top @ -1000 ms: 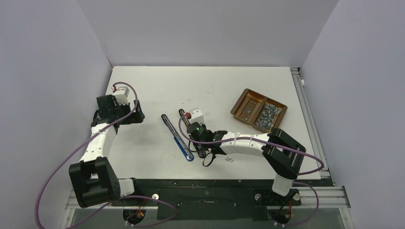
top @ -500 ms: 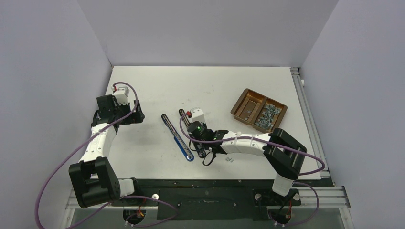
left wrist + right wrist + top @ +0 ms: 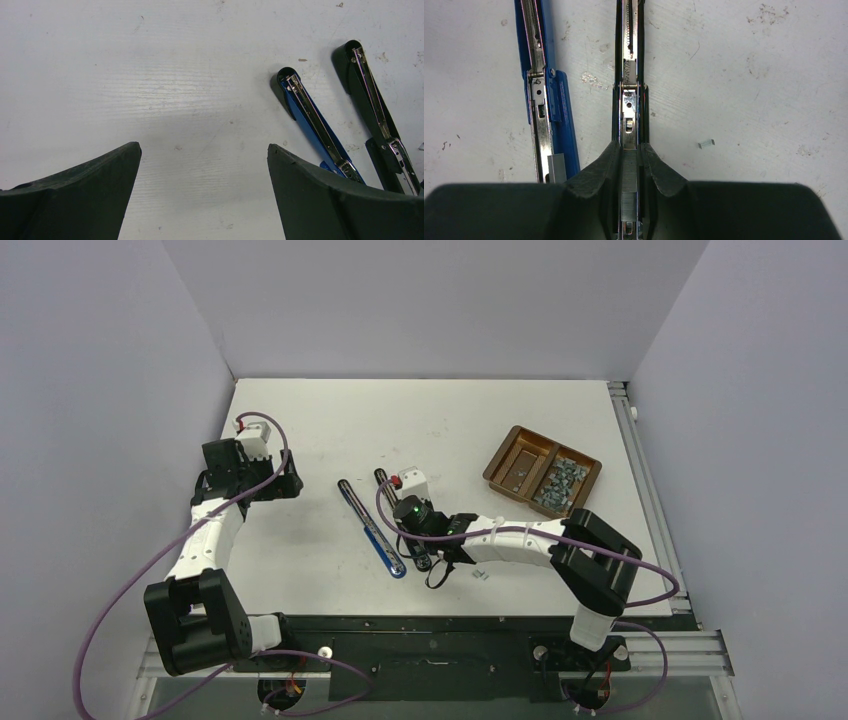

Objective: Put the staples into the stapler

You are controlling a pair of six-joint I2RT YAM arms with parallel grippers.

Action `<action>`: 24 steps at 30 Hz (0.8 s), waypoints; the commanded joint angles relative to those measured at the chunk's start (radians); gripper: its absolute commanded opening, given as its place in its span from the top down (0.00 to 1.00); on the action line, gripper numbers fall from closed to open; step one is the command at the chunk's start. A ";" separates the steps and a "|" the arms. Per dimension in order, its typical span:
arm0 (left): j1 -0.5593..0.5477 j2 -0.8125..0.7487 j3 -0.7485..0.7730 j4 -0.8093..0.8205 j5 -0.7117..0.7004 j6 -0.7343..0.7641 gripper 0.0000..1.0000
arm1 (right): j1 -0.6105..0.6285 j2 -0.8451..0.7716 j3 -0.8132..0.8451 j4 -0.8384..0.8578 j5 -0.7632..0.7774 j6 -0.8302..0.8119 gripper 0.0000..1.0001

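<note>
1 ribbed silver staple strip (image 3: 628,185) between right end effector's (image 3: 629,150) tapered fingers (image 3: 599,170)

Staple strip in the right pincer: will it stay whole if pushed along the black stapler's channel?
Probably stiff but brittle: a small fragment lies loose on the table. The staple strip looks light and smooth, so it may slip in the right pincer.
</note>
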 commanded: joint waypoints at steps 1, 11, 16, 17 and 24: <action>0.008 -0.018 0.041 0.008 0.004 0.003 0.04 | -0.005 0.002 -0.001 0.026 0.006 0.009 0.92; 0.008 -0.020 0.041 0.008 0.002 0.004 0.04 | -0.005 0.014 0.000 0.026 0.001 0.010 0.91; 0.008 -0.020 0.042 0.008 0.001 0.005 0.04 | -0.006 0.018 0.000 0.026 0.000 0.010 0.92; 0.008 -0.019 0.042 0.007 0.001 0.005 0.04 | -0.006 0.019 -0.001 0.026 0.001 0.010 0.92; 0.008 -0.020 0.044 0.007 0.001 0.005 0.04 | -0.005 0.029 -0.001 0.024 0.001 0.007 0.92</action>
